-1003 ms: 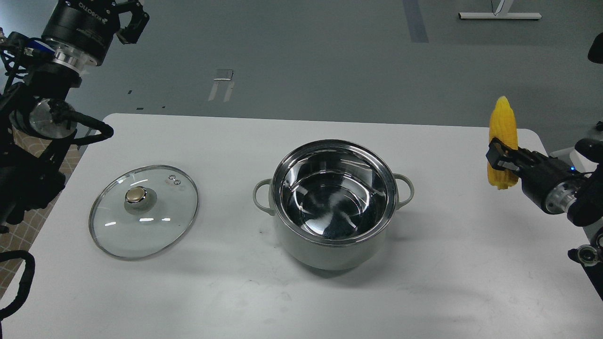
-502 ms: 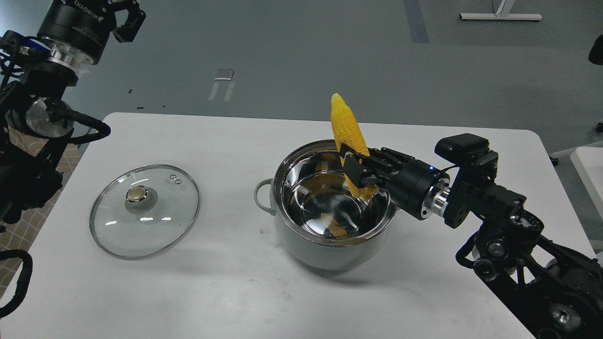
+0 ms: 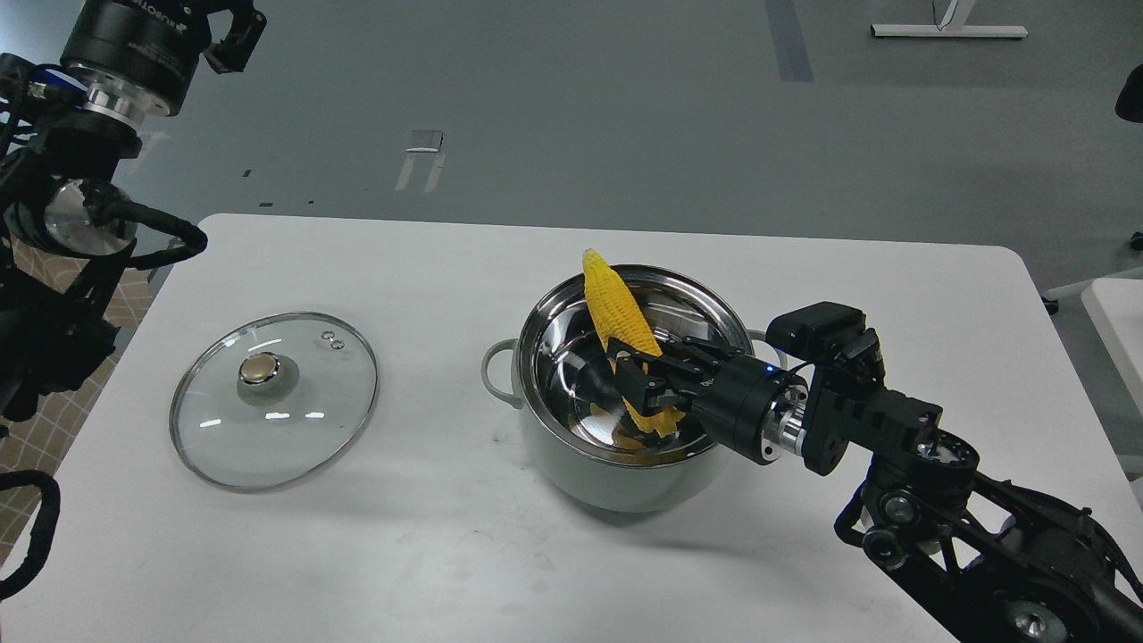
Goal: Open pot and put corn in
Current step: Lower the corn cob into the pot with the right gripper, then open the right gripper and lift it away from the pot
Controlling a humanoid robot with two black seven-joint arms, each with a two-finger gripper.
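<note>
Lid step looks done: the glass lid (image 3: 273,400) lies flat on the table (image 3: 446,554), left of the pot (image 3: 632,393) and well apart from it. The pot sits open near the table's middle.

Step in hand is placing the corn (image 3: 618,314). My right gripper (image 3: 654,386) is inside the pot mouth, fingers clamped across the lower part of the cob. The cob stands tilted, pointed tip up and leaning to the far left, poking just above the far rim. Its blunt end is down in the steel bowl; whether it touches the bottom I can't tell, reflections muddle it.

Next move, as I judge it: lower or tip a bit more so the butt rests on the bottom, open the fingers, then pull the wrist up and right without hooking the rim or the right handle. Risk: the cob is about as long as the pot is wide, so it may lean on the rim instead of lying flat.

My left gripper (image 3: 234,34) is up at the far left, off the table, holding nothing. Its fingers are cut by the frame edge, so I can't tell how far apart they are.
</note>
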